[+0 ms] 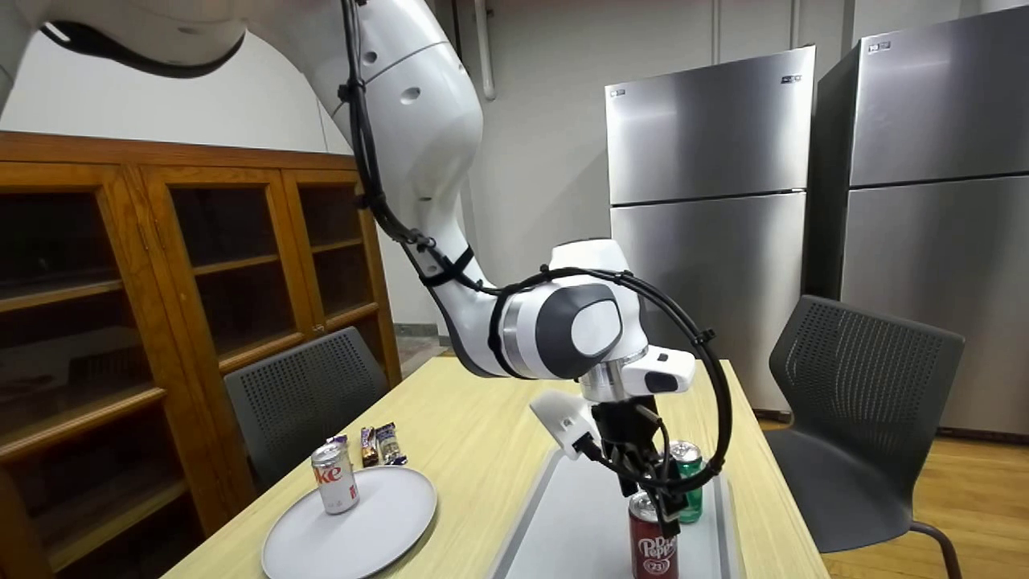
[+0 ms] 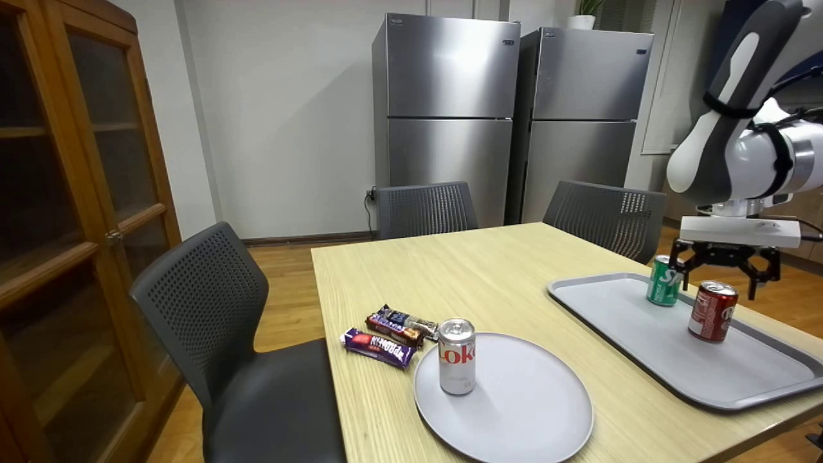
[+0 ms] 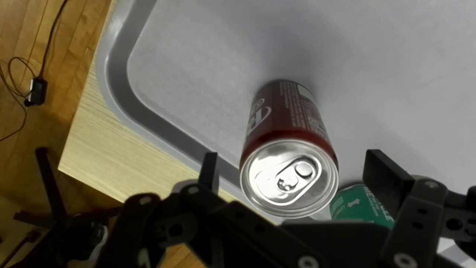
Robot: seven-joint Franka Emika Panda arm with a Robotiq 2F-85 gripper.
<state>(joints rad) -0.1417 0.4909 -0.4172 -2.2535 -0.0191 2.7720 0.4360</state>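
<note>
One dark-red cylindrical metal Dr Pepper can (image 2: 710, 315) stands on a rectangular gray tray (image 2: 636, 315) under a black two-fingered gripper (image 3: 292, 167), jaws spread wide and empty, framing the can in our wrist view. In an exterior view, we find a green metal can (image 2: 662, 286) at the red can's ten o'clock and a silver metal Coke can (image 2: 457, 360) on a round gray plate (image 2: 527, 392) at nine.

Bright glare on can lid (image 3: 289, 178)
</note>
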